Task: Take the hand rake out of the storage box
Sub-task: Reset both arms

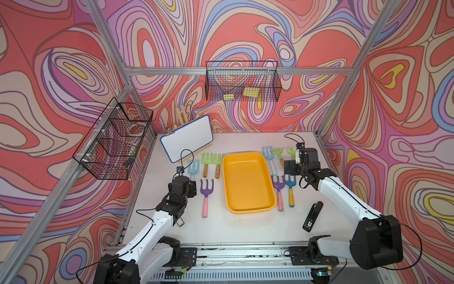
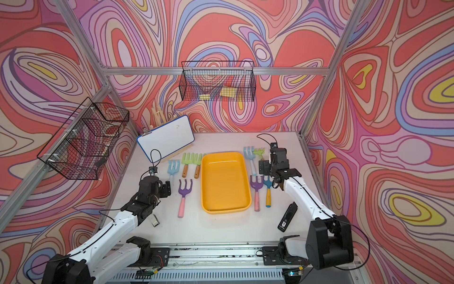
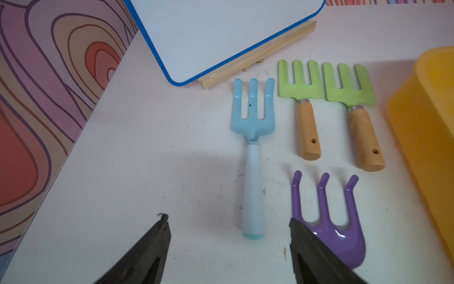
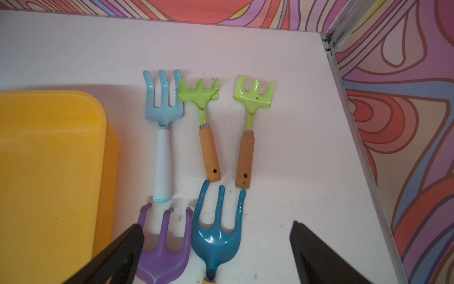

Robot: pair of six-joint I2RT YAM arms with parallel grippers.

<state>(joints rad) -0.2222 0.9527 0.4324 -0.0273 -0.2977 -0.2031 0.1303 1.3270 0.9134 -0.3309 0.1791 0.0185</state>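
Observation:
The yellow-orange storage box [image 1: 248, 182] [image 2: 224, 182] sits mid-table with nothing inside it. Hand rakes lie flat on the table on both sides of it. Left of the box are a light blue rake [image 3: 253, 152], two green ones and a purple rake [image 3: 326, 221]. My left gripper [image 3: 228, 218] [image 1: 191, 189] hovers open just short of the light blue handle, holding nothing. Right of the box, my right gripper [image 4: 216, 224] [image 1: 290, 168] stands wide open above the heads of a purple rake [image 4: 163, 248] and a teal rake [image 4: 216, 236], also holding nothing.
A whiteboard on a wooden easel [image 1: 186, 137] leans at the back left. Black wire baskets hang on the left wall [image 1: 113, 137] and the back wall [image 1: 243, 81]. A black stapler-like device [image 1: 312, 216] lies front right, and a small clip [image 1: 180, 222] by the left arm.

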